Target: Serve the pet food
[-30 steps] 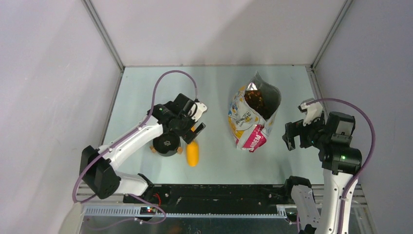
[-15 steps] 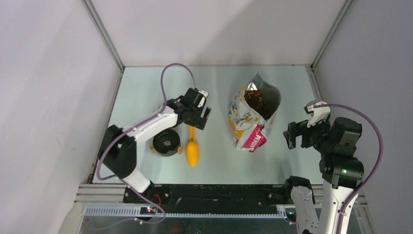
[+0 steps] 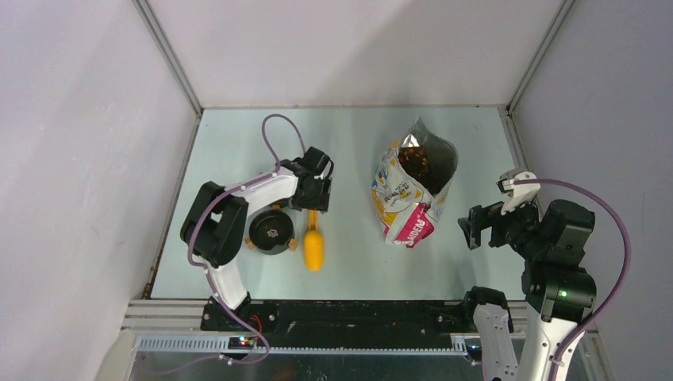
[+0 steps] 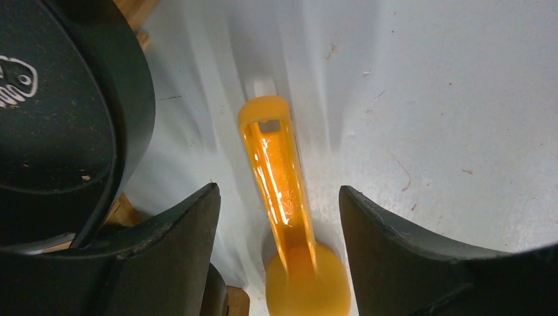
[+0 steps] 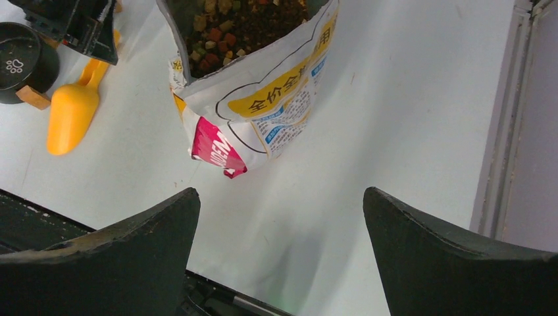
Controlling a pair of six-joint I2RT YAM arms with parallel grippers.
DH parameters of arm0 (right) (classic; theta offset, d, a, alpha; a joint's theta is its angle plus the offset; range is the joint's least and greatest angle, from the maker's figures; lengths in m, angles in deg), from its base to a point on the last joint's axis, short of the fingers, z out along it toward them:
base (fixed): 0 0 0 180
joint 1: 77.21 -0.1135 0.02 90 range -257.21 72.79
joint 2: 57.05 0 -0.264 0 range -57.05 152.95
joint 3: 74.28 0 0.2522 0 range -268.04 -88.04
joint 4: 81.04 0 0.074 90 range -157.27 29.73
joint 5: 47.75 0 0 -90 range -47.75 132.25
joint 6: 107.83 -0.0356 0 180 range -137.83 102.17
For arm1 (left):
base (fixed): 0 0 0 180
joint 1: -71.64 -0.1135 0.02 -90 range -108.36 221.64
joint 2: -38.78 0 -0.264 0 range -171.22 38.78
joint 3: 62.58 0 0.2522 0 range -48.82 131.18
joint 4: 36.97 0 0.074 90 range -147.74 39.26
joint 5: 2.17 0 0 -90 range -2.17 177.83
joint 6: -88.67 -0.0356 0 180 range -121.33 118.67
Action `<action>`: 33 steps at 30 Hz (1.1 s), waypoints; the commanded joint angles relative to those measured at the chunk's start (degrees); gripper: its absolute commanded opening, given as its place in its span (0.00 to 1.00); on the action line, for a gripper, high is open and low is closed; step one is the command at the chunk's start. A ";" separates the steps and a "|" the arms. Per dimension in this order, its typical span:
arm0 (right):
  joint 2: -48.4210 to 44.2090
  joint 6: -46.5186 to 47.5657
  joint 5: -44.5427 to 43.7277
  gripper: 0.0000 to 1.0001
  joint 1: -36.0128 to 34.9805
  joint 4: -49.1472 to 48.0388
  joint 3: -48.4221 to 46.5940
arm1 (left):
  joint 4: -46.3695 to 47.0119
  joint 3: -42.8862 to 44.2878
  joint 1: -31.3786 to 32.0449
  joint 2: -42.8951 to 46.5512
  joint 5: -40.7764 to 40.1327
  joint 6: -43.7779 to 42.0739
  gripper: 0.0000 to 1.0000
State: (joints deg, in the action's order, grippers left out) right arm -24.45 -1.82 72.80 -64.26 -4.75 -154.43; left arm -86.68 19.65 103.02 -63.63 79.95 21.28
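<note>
The pet food [image 3: 424, 163] is a brown kibble heap inside the open printed bag [image 3: 403, 208], also seen at the top of the right wrist view as pet food [image 5: 243, 20] in the bag [image 5: 276, 99]. An orange scoop [image 3: 314, 246] lies flat beside a black bowl [image 3: 271, 230]. My left gripper [image 3: 316, 197] is low over the scoop's handle [image 4: 279, 178]. The left gripper [image 4: 278, 191] is open, a finger on either side of the handle with gaps showing. My right gripper [image 3: 476, 226] hangs open and empty to the right of the bag, above bare table [image 5: 281, 192].
The black bowl [image 4: 52, 131] stands on small wooden feet just left of the scoop, close to my left finger. Grey walls enclose the table at the back and sides. A black rail [image 3: 357, 313] runs along the near edge.
The left arm folded in and its gripper settled over the scoop's handle, its jaws narrowing. The right gripper rose a little. Bag, bowl and scoop stayed put.
</note>
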 commanded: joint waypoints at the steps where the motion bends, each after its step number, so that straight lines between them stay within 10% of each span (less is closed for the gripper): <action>1: 0.51 -1.91 2.33 0.96 0.23 -0.89 -1.34 | 1.83 -0.59 0.00 -1.35 -1.25 3.64 0.71; 11: 0.01 -3.13 2.77 0.96 0.36 -1.90 -0.46 | 1.27 0.54 -1.44 -5.05 0.49 5.81 0.55; 21: 0.15 -3.69 4.73 0.96 0.41 -4.35 1.23 | 2.91 -0.34 -1.16 1.76 2.84 1.04 0.01; 33: 1.17 -6.50 10.82 0.96 0.41 -7.50 2.03 | 0.83 6.54 -1.14 18.76 23.36 -4.98 0.00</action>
State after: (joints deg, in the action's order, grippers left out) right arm -23.77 -6.78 79.70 -64.04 -8.71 -152.46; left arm -86.66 22.51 101.88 -51.90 90.97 19.06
